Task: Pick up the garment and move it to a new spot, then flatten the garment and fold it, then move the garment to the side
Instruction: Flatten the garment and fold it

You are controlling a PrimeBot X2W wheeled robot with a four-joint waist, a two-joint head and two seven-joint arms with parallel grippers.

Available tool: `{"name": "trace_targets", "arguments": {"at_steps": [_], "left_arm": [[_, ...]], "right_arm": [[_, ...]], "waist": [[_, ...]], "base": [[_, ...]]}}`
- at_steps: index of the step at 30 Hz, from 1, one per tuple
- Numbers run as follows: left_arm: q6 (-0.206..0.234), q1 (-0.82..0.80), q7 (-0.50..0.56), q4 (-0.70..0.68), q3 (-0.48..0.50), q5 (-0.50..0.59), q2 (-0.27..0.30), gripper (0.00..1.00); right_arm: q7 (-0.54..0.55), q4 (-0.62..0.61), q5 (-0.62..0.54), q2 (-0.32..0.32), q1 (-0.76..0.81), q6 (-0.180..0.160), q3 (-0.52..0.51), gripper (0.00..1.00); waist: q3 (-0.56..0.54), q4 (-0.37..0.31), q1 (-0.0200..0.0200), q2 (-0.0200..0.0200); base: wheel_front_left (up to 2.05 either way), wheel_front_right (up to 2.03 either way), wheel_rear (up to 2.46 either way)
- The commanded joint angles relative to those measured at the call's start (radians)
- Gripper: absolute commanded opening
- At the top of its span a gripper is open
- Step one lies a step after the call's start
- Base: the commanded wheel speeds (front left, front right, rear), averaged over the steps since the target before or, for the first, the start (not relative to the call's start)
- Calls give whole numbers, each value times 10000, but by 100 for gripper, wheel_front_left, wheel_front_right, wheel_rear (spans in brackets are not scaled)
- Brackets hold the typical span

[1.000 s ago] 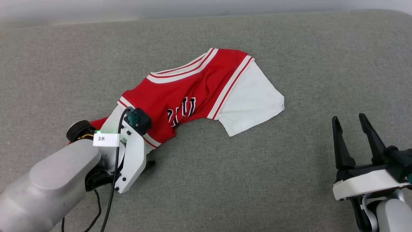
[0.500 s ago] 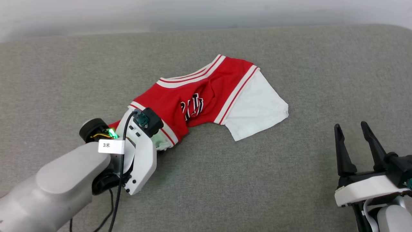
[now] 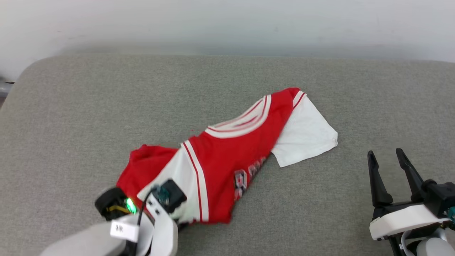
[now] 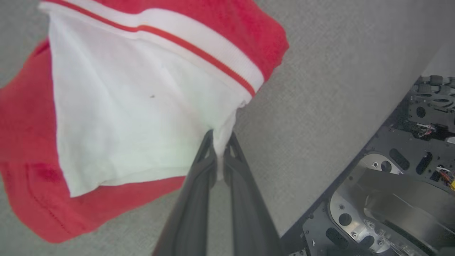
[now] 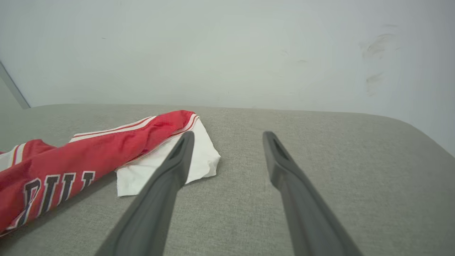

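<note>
The garment, a red jersey with white sleeves and striped trim, lies stretched across the grey cushion from lower left to upper right. Its left end hangs raised off the cushion, while the right white sleeve lies flat. In the left wrist view my left gripper is shut on the bunched edge of the garment's white left sleeve. In the head view that arm's wrist covers the fingers. My right gripper stands open to the right of the garment, its fingers holding nothing.
The grey padded surface has a rounded far-left corner and ends at a pale wall behind. My own base's dark metal plates show past the cushion's near edge in the left wrist view.
My left gripper has shut on the white sleeve, lifted it and drawn that end toward me, pulling the jersey out long. The head camera has tilted up. The right gripper stays open.
</note>
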Motion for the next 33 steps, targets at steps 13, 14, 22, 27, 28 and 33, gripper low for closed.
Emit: {"name": "trace_targets", "arguments": {"at_steps": [13,14,22,27,28,33], "left_arm": [[-143,1924,-623,1321,68,-61,-1210,100],[-116,1944,-783,1339,129,-117,-1291,100],[320,1620,-1725,453,700,204,-1077,100],[1349,1483,-2653,-246,1385,668,-808,100],[1609,1511,-2923,-349,1562,747,-774,100],[2882,1774,-4377,-494,2396,1196,-647,100]], "right_arm": [[137,79,104,-171,137,-11,-69,100],[158,85,89,-184,140,-11,-82,100],[231,77,82,-176,299,-11,-115,100],[299,-40,58,-488,-24,-11,-50,100],[333,-71,46,-577,-132,-11,-15,100],[799,-227,167,-1244,-812,-11,294,100]], "waist": [[6,229,-1,0],[-37,251,-1,0],[-451,443,-1,0],[-561,543,-1,0],[-564,561,-1,0],[-506,673,-1,0]], "base": [[0,0,0],[0,0,0],[0,0,0],[0,0,0],[0,0,0],[0,0,0]]}}
